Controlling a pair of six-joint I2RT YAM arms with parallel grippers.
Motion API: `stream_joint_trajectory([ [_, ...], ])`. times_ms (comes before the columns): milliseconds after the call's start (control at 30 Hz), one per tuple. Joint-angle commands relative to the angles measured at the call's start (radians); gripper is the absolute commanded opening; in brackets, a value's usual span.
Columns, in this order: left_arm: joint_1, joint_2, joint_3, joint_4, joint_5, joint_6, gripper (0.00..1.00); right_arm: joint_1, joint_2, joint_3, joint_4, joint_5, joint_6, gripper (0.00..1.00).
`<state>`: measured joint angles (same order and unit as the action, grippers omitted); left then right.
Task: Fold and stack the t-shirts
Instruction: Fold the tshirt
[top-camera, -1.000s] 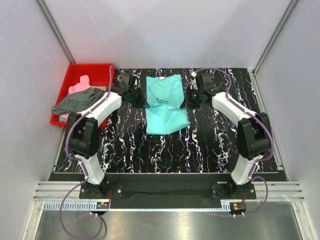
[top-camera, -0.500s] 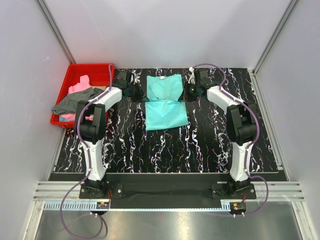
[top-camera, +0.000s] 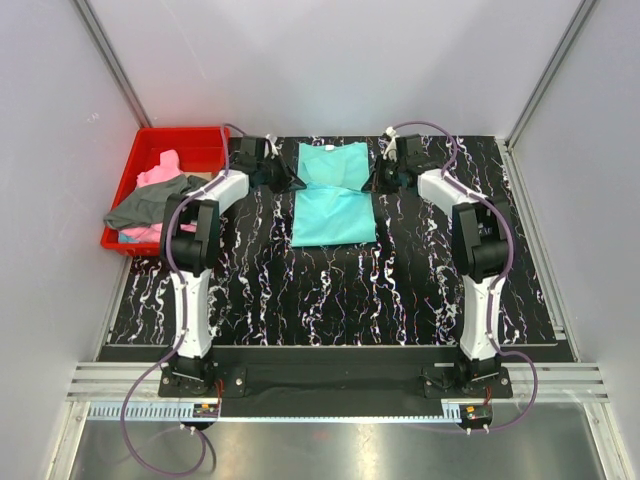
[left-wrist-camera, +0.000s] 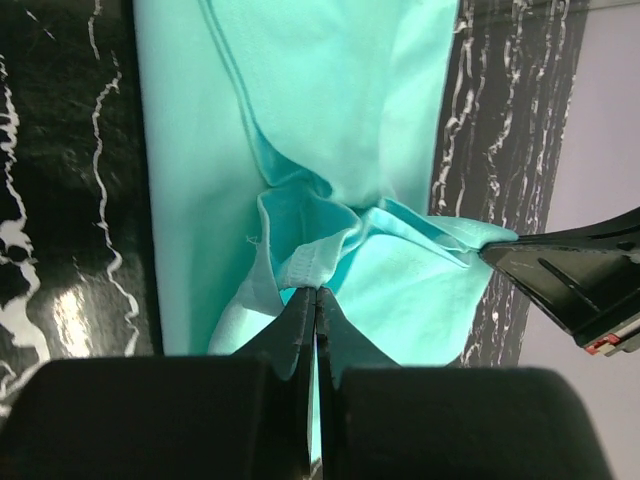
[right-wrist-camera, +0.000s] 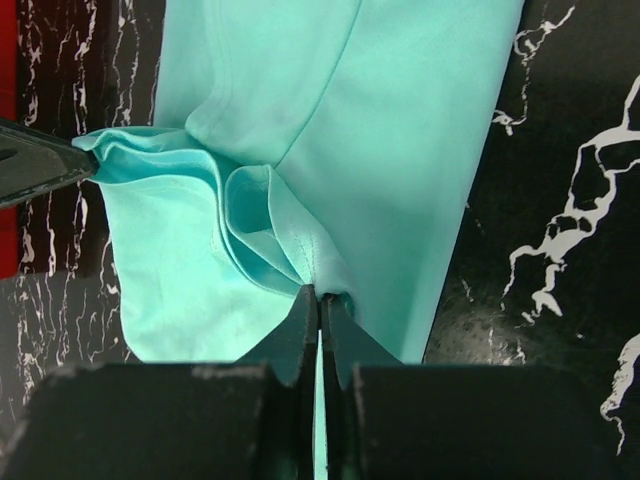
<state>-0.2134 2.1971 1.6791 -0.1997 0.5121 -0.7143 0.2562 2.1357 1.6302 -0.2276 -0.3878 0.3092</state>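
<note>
The teal t-shirt (top-camera: 334, 195) lies folded at the back middle of the black marbled table. My left gripper (top-camera: 296, 184) is shut on its left edge; the left wrist view shows the pinched hem (left-wrist-camera: 305, 268) at my left gripper (left-wrist-camera: 316, 292). My right gripper (top-camera: 376, 183) is shut on its right edge, with the pinched fold (right-wrist-camera: 290, 235) at my right gripper (right-wrist-camera: 320, 295) in the right wrist view. The pink t-shirt (top-camera: 160, 172) and the dark grey t-shirt (top-camera: 150, 202) lie in the red bin (top-camera: 185, 138).
The red bin stands at the table's back left corner, the grey shirt drooping over its left rim. Grey walls close in the back and both sides. The table's right edge (top-camera: 530, 240) runs beside my right arm.
Both grippers have carried the shirt's front edge away from me toward the back, folding the shirt over itself. Both arms now reach further back.
</note>
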Motion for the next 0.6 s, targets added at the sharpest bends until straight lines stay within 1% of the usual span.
stream_joint_trajectory([
  [0,0.02,0.056,0.073,0.065,0.037,-0.028,0.0,-0.017,0.036,0.065,0.063,-0.025,-0.01,0.01],
  [167,0.034,0.133,0.16,0.108,0.055,-0.036,0.02,-0.035,0.079,0.097,0.1,-0.023,0.004,0.03],
  [200,0.035,0.141,0.184,0.111,0.055,-0.037,0.04,-0.043,0.085,0.105,0.103,-0.023,0.01,0.1],
  [267,0.042,0.165,0.237,0.088,0.058,-0.03,0.22,-0.049,0.107,0.135,0.103,-0.029,0.01,0.28],
  [300,0.043,0.168,0.244,0.077,0.059,-0.027,0.28,-0.052,0.113,0.146,0.087,-0.029,0.004,0.41],
  [333,0.048,0.164,0.248,0.065,0.057,-0.022,0.39,-0.063,0.118,0.172,0.071,-0.043,-0.002,0.49],
  [400,0.052,0.144,0.231,0.06,0.055,-0.002,0.48,-0.072,0.093,0.183,0.035,-0.062,-0.028,0.54],
  [433,0.052,0.113,0.223,0.046,0.051,0.012,0.6,-0.081,0.076,0.172,0.025,-0.065,-0.033,0.54],
  [467,0.052,0.096,0.215,0.034,0.031,0.044,0.63,-0.084,0.06,0.166,0.016,-0.069,-0.039,0.55],
  [567,0.052,0.02,0.153,0.008,0.008,0.088,0.67,-0.092,0.007,0.145,-0.062,-0.12,-0.077,0.59],
])
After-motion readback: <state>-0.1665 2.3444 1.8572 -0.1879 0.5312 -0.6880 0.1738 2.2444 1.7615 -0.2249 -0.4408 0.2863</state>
